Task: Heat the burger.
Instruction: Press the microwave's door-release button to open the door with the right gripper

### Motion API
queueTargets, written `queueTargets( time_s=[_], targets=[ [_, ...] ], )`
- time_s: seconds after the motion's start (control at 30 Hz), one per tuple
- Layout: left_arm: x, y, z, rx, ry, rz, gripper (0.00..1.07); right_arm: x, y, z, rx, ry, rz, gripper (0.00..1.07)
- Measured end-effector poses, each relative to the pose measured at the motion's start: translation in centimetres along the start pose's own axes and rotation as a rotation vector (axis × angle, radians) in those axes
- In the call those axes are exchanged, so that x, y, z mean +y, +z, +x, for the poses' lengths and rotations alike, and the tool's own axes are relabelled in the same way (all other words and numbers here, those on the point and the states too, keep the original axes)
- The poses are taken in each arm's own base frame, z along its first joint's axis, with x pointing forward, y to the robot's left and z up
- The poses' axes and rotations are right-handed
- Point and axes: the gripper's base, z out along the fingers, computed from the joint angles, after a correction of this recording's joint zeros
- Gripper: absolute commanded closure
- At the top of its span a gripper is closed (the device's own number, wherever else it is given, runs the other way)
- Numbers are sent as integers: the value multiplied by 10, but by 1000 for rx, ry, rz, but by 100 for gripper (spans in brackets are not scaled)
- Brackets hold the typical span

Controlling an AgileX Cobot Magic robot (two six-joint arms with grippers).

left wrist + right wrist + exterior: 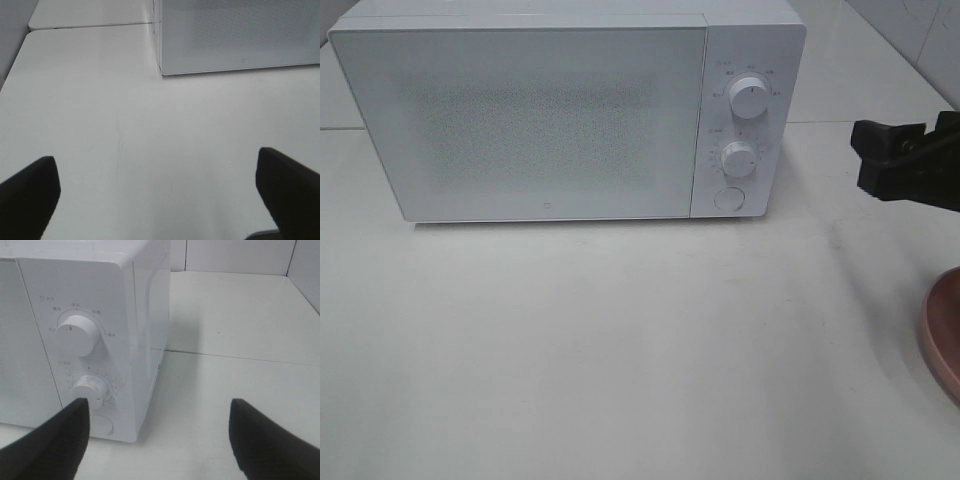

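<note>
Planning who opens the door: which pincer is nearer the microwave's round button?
Right. Right pincer faces the control panel, near the button; left pincer sits off the microwave's opposite front corner.

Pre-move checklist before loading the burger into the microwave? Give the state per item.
1. microwave door open for loading: not ok, it is shut.
2. left end effector open and empty: ok.
3. right end effector open and empty, facing the control panel: ok.
4. round button unobstructed: ok.
5. burger located: cannot tell; no view shows it, only part of the plate at the frame's edge.
</note>
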Motion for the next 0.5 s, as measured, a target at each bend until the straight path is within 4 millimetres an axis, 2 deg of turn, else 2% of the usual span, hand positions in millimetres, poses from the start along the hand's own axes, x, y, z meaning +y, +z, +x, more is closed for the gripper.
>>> queueTargets(
  time_s=[0.43, 0.5],
  targets=[
    [0, 0, 0, 0, 0, 0, 7, 44, 17, 26, 18, 1, 8, 32],
    [0, 0, 0, 0, 0, 0, 7, 46, 17, 28, 14, 5, 20, 32]
  ],
)
